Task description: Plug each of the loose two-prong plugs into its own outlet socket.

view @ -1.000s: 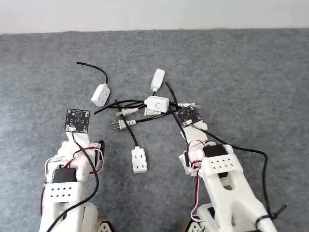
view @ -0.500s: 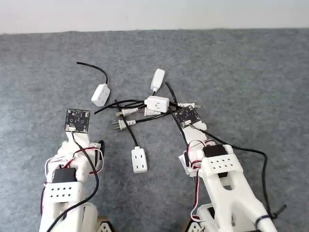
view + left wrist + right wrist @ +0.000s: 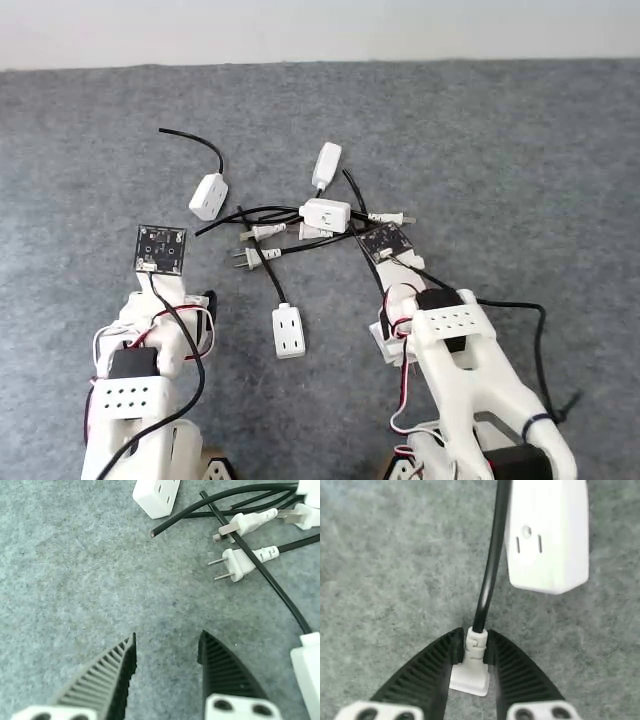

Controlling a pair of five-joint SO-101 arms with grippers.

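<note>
My right gripper is shut on a white two-prong plug, whose black cord runs away past a white outlet socket lying face up just beyond. My left gripper hangs open over bare carpet. Two loose white plugs lie ahead of it, prongs pointing left over bare carpet. In the high view these plugs lie mid-table among black cords. A third plug rests just ahead of the right arm.
Grey carpet covers the table. More white outlets lie at the back left, back centre, in the cord tangle and between the arms. The left arm stands at the near left. Open carpet lies right and far left.
The right arm has lowered a little and its wrist has drawn slightly back. The left arm, plugs and outlets have not moved.
</note>
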